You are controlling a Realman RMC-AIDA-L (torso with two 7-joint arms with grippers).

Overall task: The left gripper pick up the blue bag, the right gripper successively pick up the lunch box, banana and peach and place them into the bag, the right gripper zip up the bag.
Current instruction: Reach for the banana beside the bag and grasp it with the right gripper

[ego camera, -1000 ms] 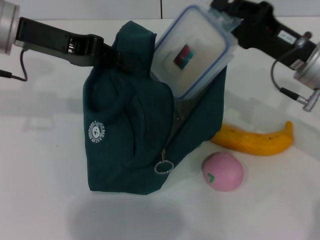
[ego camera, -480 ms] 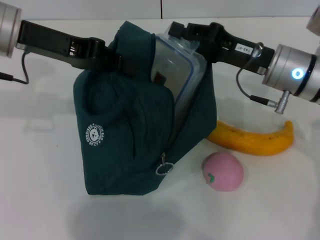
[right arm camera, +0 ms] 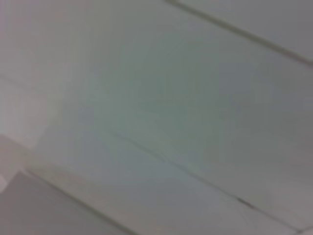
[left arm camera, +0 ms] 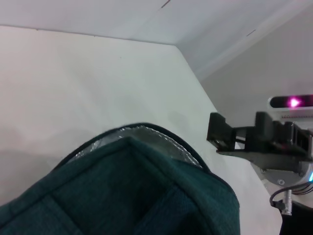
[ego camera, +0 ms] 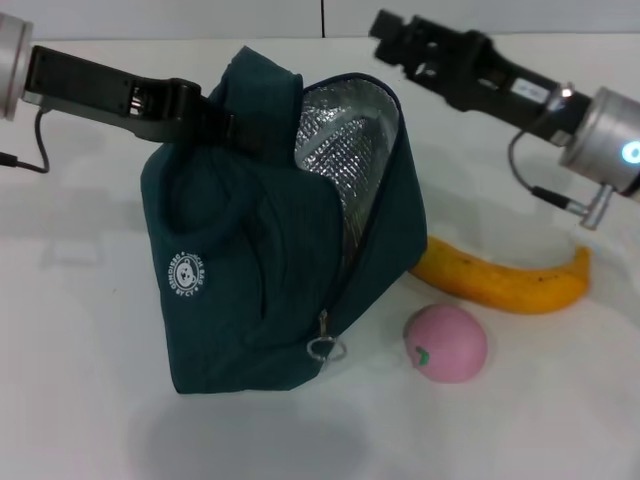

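The left gripper [ego camera: 215, 112] is pinching the blue bag [ego camera: 270, 270] by its top, mouth gaping. The right gripper [ego camera: 385, 25] is hanging empty beside that opening; the banana [ego camera: 500, 280] and peach [ego camera: 446, 343] are lying below it. If the fabric slips, the mouth could sag shut.
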